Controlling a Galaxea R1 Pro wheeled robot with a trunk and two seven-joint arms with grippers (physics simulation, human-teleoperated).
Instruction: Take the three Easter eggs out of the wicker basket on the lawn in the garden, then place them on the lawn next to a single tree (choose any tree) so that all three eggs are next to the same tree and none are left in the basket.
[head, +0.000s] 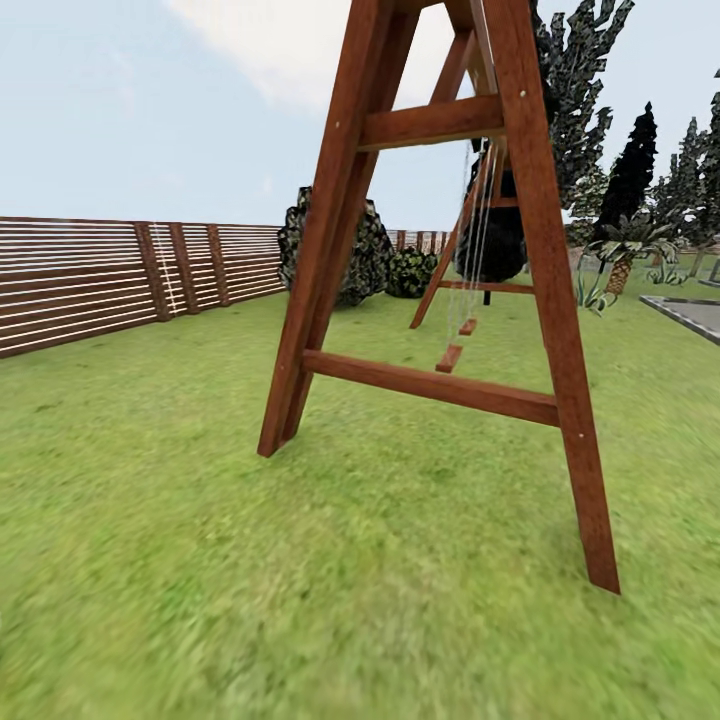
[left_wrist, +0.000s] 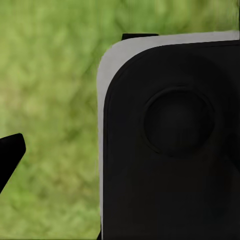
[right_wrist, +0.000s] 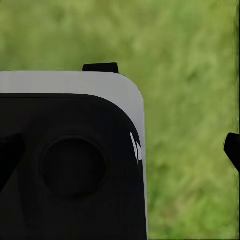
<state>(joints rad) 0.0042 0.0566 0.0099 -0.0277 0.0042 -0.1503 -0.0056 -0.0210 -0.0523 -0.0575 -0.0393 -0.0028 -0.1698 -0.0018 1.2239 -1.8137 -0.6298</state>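
Observation:
The three Easter eggs and the wicker basket are out of view. The lawn (head: 200, 540) spreads wide and green in the head view. A tree with a jagged, pale-spotted dark green crown (head: 580, 80) rises at the far right, behind a swing frame. My left gripper (left_wrist: 120, 155) hangs open over grass (left_wrist: 50, 100), one black fingertip (left_wrist: 11, 152) showing beside my dark, grey-rimmed base (left_wrist: 170, 150). My right gripper (right_wrist: 120, 152) is open too, a fingertip (right_wrist: 233, 149) over grass and nothing between the fingers.
A tall red-brown wooden swing frame (head: 430, 385) stands close ahead, its legs planted in the grass. A dark slatted fence (head: 90, 275) runs along the left. Bushes (head: 365, 250), a black columnar tree (head: 632, 165), a short palm (head: 622, 262) and a grey slab (head: 690, 315) lie beyond.

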